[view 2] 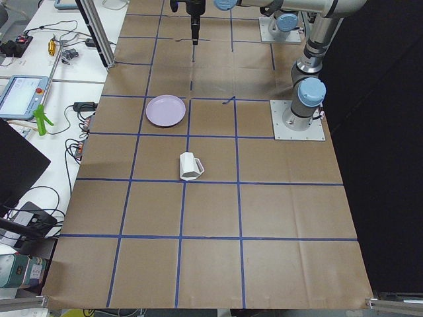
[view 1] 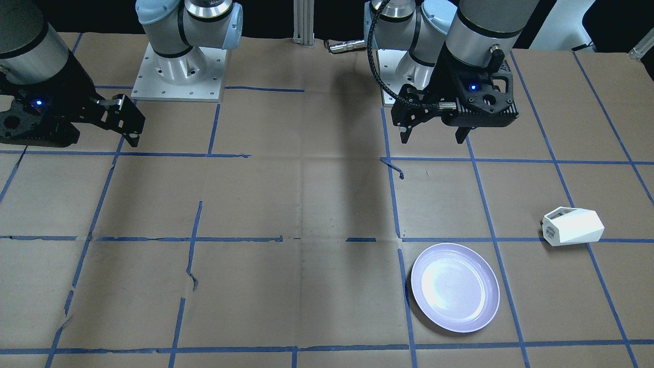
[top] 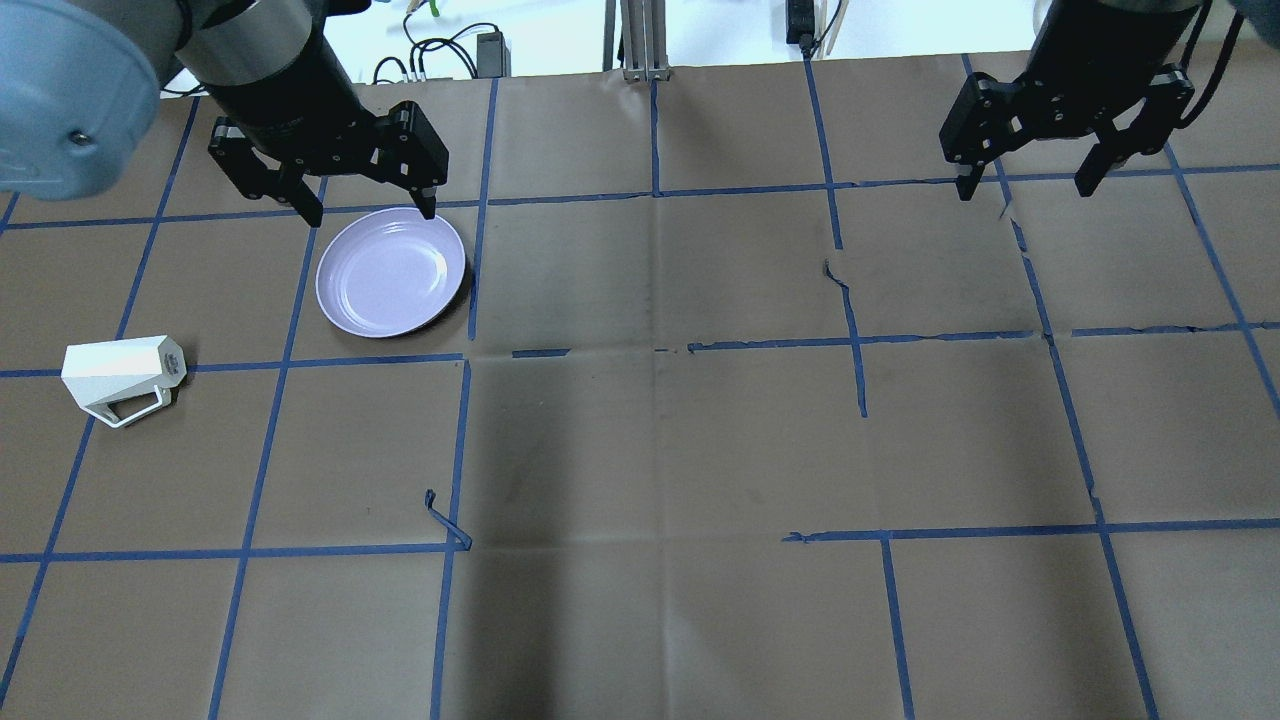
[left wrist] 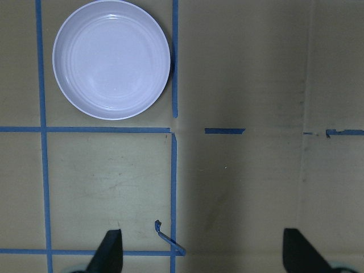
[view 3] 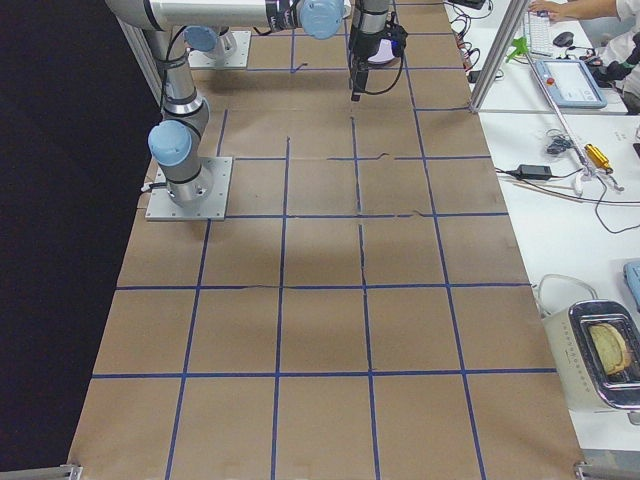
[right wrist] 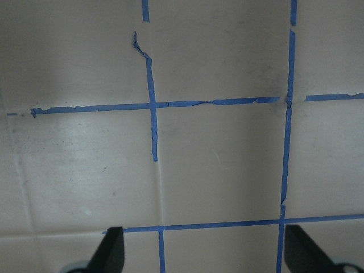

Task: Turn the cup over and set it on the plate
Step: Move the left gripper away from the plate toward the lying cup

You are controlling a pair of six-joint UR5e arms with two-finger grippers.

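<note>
Overhead exterior view for the layout. Lying on its side near the left edge of the brown paper-covered table (top: 700,450): small white angular cup with flat facets and a small handle (top: 122,373). Handle turned toward the robot's edge. Well apart from the round, glossy, pale lavender plate with raised rim (top: 390,272), empty, farther from the robot's edge and farther in from the left edge.

Risks, by judgement only:
- Likely to slip or twist if pinched across slanted facets rather than two parallel ones, with little purchase on smooth angled faces.
- Could skid or roll toward the left edge if nudged by one fingertip before a full close.
- Could snag on the handle if approached from the robot's side.
- Mouth end and base end cannot be told apart here, hence a chance of setting it down the wrong way up.
- After the turn, may land on the raised rim instead of the flat middle and topple.
- May also shove the plate, loose on the paper.

Pose:
- Left gripper (top: 370,212): hangs high above the table, pointing straight down, fingers spread wide, holding nothing. Sits between the robot's base and the plate in the front-facing view, not over the cup. Shows the plate (left wrist: 111,66) ahead in the left wrist view, but no cup.
- Right gripper (top: 1023,188): likewise raised, pointing down, spread wide and empty over the right half. Well apart from cup and plate.
</note>
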